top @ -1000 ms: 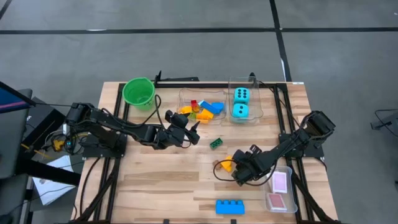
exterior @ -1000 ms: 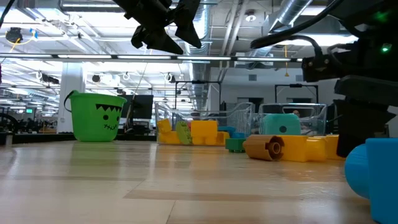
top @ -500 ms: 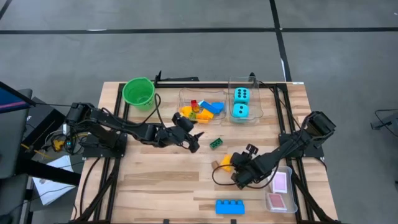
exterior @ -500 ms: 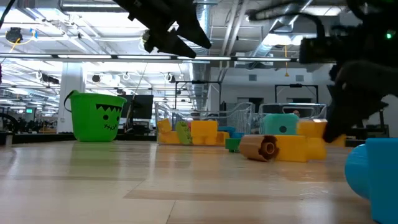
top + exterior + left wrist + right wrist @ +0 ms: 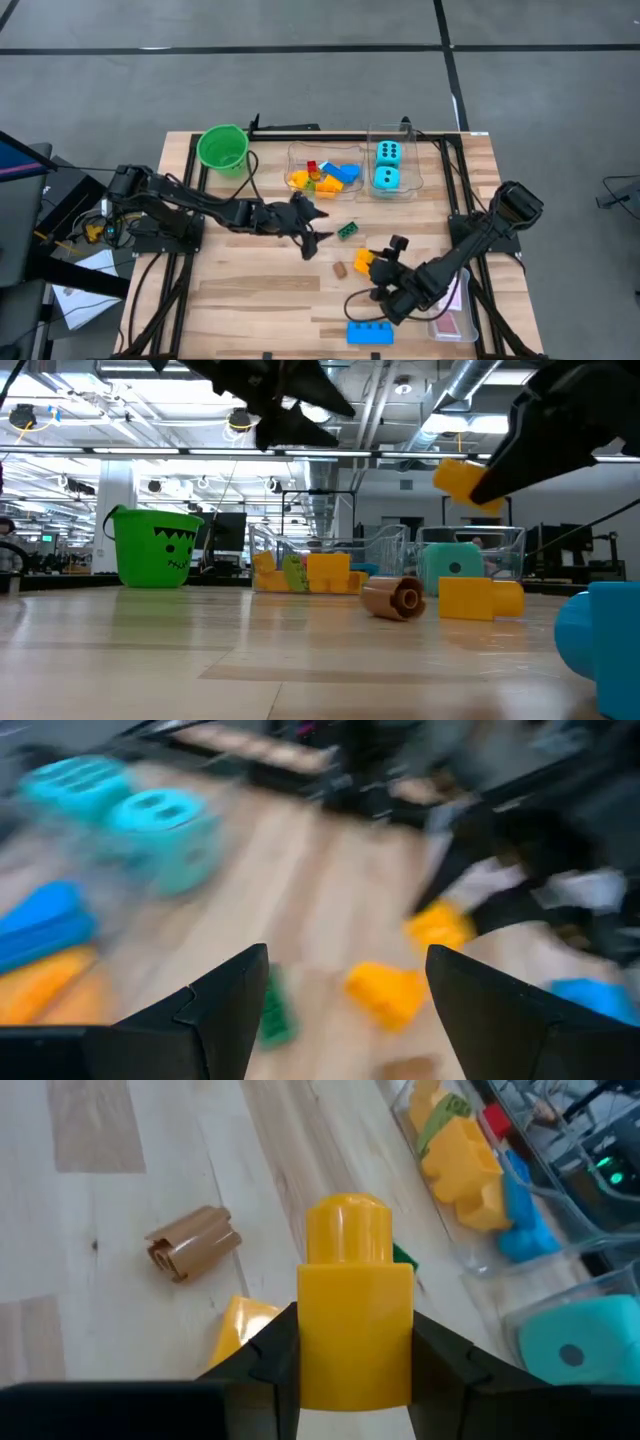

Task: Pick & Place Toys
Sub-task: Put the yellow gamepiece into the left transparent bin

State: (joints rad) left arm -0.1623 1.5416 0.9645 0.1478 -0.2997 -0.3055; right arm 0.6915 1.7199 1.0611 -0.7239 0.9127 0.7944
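The right gripper (image 5: pixel 350 1355) is closed on a yellow block (image 5: pixel 352 1305) and holds it in the air, above and just right of an orange block (image 5: pixel 363 261) that lies on the table (image 5: pixel 250 290). A brown piece (image 5: pixel 340 269) lies just left of the orange block, and a green block (image 5: pixel 347 230) lies beyond it, toward the block tub (image 5: pixel 296 155). A long blue block (image 5: pixel 369 332) sits at the table's near edge, below the orange block.

The left gripper (image 5: pixel 310 238) hangs in the air just left of the green block, its fingers (image 5: pixel 215 1005) spread apart with nothing between them.

More blocks (image 5: pixel 325 176) lie in the block tub. Two cyan dice (image 5: pixel 387 166) sit in the tub to its right. The green bucket (image 5: pixel 222 148) stands left of the block tub. Pink cards (image 5: pixel 448 322) lie in a tray right of the long blue block, partly hidden by the right arm.
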